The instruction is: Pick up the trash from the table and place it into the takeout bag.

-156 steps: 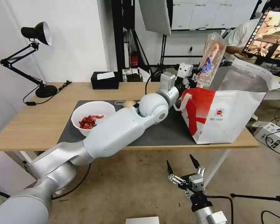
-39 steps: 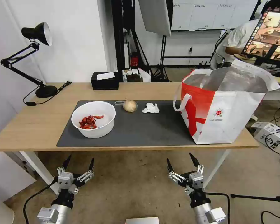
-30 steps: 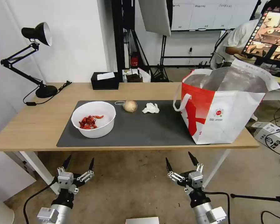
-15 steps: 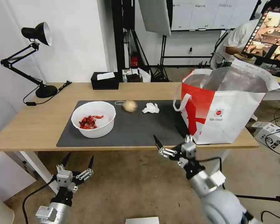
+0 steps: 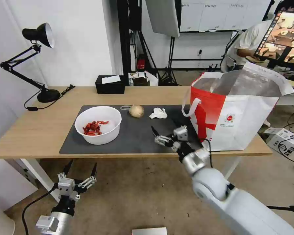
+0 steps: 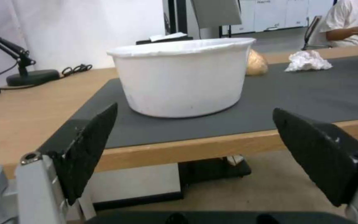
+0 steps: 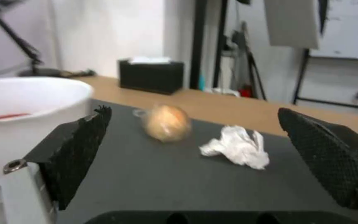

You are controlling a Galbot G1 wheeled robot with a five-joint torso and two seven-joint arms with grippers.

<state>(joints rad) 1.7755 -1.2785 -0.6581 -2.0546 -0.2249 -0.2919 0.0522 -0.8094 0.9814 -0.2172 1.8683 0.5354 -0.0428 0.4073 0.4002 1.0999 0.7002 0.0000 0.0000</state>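
Fingers wide apart on my right gripper (image 5: pixel 168 128), empty, over the near part of the dark mat (image 5: pixel 137 137), between the white bowl (image 5: pixel 98 125) of red shells and the takeout bag (image 5: pixel 233 114). Crumpled tissue (image 5: pixel 158 113) and beige ball (image 5: pixel 136 111) lie just beyond it on the mat, apart from each other. Bag stands open at the table (image 5: pixel 32 130) right end. My left gripper (image 5: pixel 81 166) hangs below the table edge, spread wide, empty.
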